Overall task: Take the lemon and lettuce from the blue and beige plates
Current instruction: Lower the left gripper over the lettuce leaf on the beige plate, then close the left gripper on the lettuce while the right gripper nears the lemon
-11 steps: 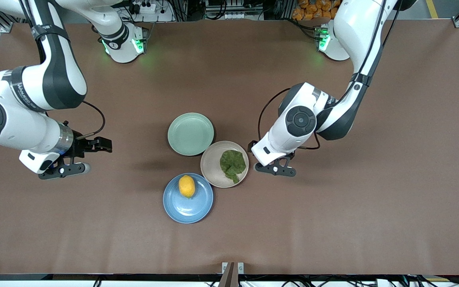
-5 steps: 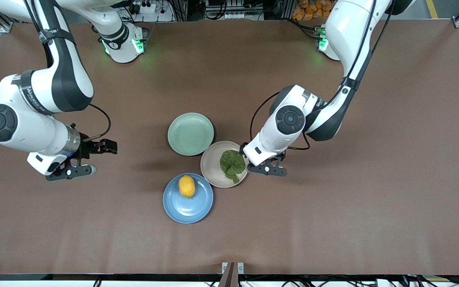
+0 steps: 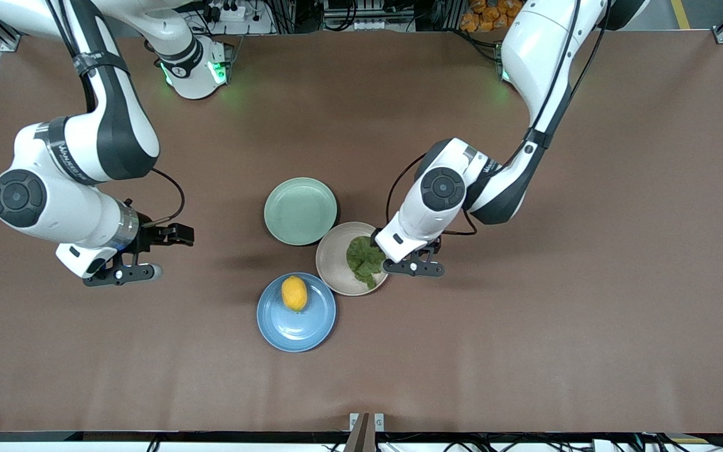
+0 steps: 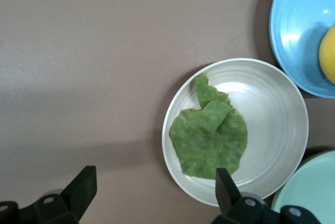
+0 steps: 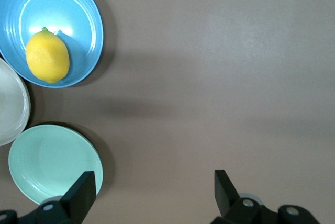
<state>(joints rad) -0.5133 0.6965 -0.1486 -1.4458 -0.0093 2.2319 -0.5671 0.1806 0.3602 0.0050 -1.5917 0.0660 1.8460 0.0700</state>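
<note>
Left tool, fingers apart and holding nothing, hangs over the beige plate's edge toward the left arm's end of the tabletop, just beside the lettuce on that plate. Right tool, also spread and empty, is over bare tabletop toward the right arm's end, well apart from the plates. Lemon lies on the blue plate, nearest the front camera; a mint plate sits farthest.

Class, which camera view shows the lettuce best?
The left wrist view: the lettuce lies whole and large on the beige plate. The front view shows it small, its edge under the left gripper. The right wrist view misses it.
</note>
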